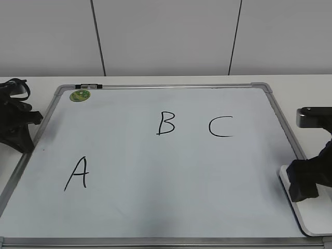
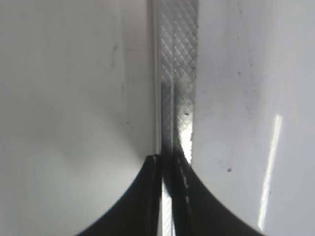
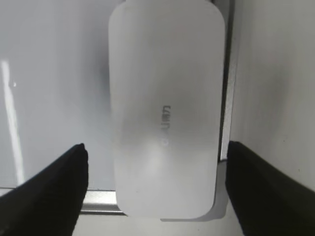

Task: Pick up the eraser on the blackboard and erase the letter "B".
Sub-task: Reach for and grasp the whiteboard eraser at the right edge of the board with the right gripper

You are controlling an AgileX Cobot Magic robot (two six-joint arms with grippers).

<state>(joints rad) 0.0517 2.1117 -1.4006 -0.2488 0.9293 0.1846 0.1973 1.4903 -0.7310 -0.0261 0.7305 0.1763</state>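
The blackboard (image 1: 155, 181) is a white board with a silver frame, lying flat. The black letter "B" (image 1: 166, 123) is at its middle, far side. The white eraser (image 1: 314, 213) lies on the board's near right corner, over the frame. In the right wrist view the eraser (image 3: 165, 113) shows small grey lettering. My right gripper (image 1: 303, 181) is open, its fingers (image 3: 156, 152) on either side of the eraser's near end with gaps on both sides. My left gripper (image 1: 23, 140) is shut and empty, its tips (image 2: 170, 160) above the board's left frame (image 2: 179, 73).
A black "A" (image 1: 77, 174) is at the near left and a black "C" (image 1: 220, 126) right of the "B". A round green magnet (image 1: 80, 95) sits at the far left corner. White table surrounds the board; a white wall stands behind.
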